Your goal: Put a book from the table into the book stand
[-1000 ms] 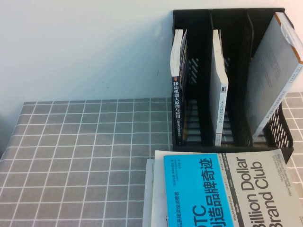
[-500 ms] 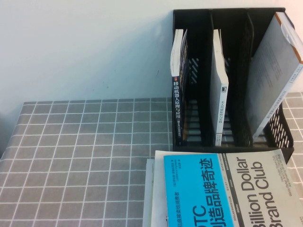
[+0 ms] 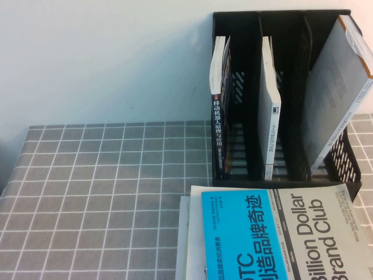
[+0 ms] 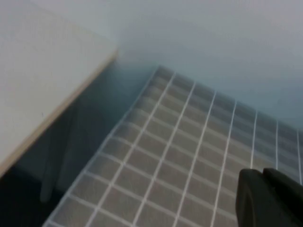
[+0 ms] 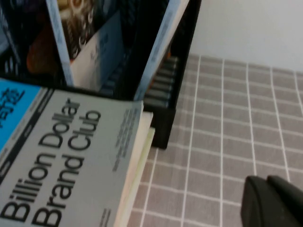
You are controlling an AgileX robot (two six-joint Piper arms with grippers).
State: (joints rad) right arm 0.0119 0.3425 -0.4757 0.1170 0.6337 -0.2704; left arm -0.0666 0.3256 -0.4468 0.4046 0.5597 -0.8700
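The book (image 3: pixel 280 233), half bright blue and half cream, printed "Billion Dollar Brand Club", lies flat on the table (image 3: pixel 105 192) just in front of the black book stand (image 3: pixel 280 99). It also shows in the right wrist view (image 5: pixel 61 161). The stand (image 5: pixel 142 56) holds one book in each of its three compartments. My left gripper (image 4: pixel 265 177) is shut and empty above the grid cloth near the table's left edge. My right gripper (image 5: pixel 270 182) is shut and empty above the cloth to the right of the book and stand. Neither gripper shows in the high view.
A black-spined book with white Chinese characters (image 3: pixel 220 111), a white book (image 3: pixel 271 111) and a leaning grey-covered book (image 3: pixel 335 87) fill the stand. More pale books (image 3: pixel 185 239) lie under the blue and cream one. A pale wall stands behind the table.
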